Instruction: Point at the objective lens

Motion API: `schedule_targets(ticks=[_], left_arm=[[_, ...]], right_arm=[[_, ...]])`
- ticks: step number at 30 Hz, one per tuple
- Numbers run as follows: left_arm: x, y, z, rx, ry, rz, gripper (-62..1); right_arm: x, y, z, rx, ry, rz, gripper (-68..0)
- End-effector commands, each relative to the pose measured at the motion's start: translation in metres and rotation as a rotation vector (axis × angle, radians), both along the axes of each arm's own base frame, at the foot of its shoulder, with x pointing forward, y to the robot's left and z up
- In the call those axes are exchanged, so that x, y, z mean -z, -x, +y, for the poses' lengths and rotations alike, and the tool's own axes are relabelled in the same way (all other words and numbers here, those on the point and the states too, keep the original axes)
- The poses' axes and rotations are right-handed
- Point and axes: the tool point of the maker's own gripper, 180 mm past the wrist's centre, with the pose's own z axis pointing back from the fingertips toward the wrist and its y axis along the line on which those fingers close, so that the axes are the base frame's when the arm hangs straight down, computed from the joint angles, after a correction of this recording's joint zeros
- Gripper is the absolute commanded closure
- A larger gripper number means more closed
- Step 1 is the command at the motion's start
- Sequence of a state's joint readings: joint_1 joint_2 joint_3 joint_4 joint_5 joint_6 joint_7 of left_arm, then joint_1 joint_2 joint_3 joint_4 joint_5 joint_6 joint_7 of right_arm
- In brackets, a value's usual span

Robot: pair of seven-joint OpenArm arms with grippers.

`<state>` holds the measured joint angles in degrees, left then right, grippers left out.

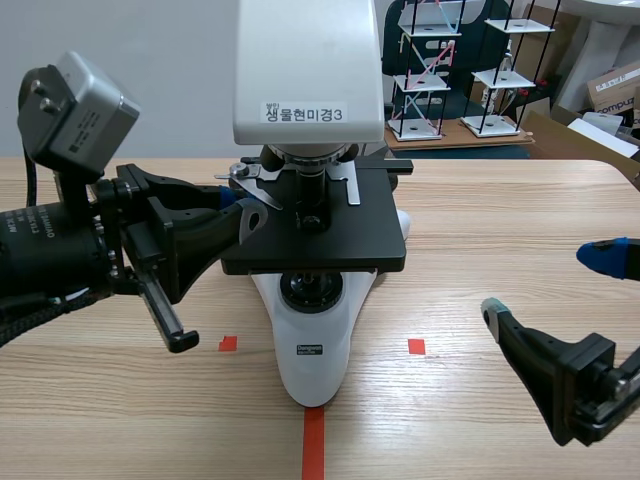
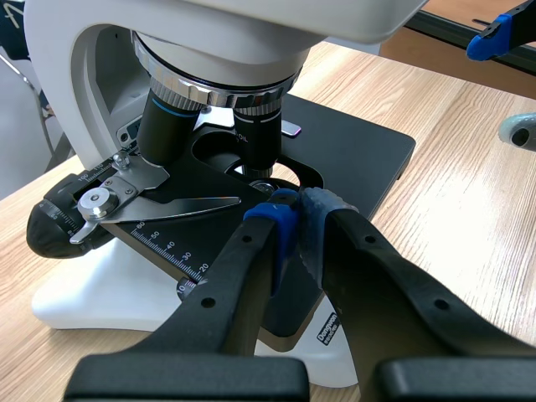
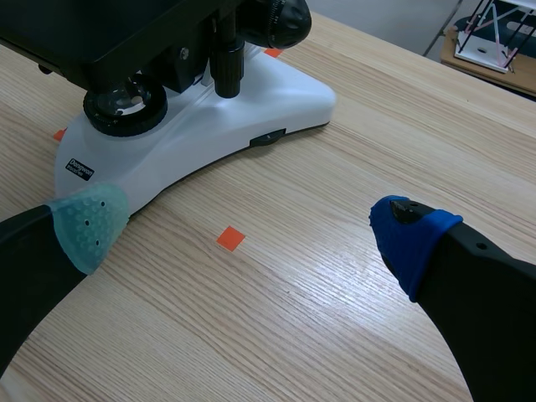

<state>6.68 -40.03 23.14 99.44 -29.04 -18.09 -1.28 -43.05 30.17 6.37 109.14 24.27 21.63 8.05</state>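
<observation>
A white microscope (image 1: 312, 300) with a black stage (image 1: 330, 230) stands at the table's middle. Its black objective lens (image 2: 256, 138) hangs from the nosepiece just above the stage hole; it also shows in the scene view as the objective lens (image 1: 312, 190). My left gripper (image 2: 297, 205) is shut, its pads together over the stage, tips just short of the lens. In the scene view the left gripper (image 1: 235, 205) sits at the stage's left edge. My right gripper (image 3: 251, 222) hangs open over the table, right of the microscope base (image 3: 209, 134); the right gripper (image 1: 550, 285) holds nothing.
A silver slide clip (image 2: 142, 197) lies on the stage beside the lens. Orange-red tape marks (image 1: 416, 346) dot the wooden table. White shelf models (image 1: 428, 70) and cardboard boxes (image 1: 615, 90) stand beyond the far edge.
</observation>
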Motion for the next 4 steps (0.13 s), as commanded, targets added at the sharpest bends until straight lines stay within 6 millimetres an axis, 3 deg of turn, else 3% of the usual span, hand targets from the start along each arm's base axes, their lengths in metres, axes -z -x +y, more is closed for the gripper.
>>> schedule_targets(ticks=[1,4], left_arm=[[-0.0070,0.0009,-0.0033,0.004,0.031,-0.007,-2.9],[-0.0070,0.0009,-0.0033,0.004,0.031,-0.007,-2.9]], right_arm=[[-0.0095,-0.0034,0.0012,-0.003,-0.010,-0.032,-64.2],[-0.0095,-0.0034,0.0012,-0.003,-0.010,-0.032,-64.2]])
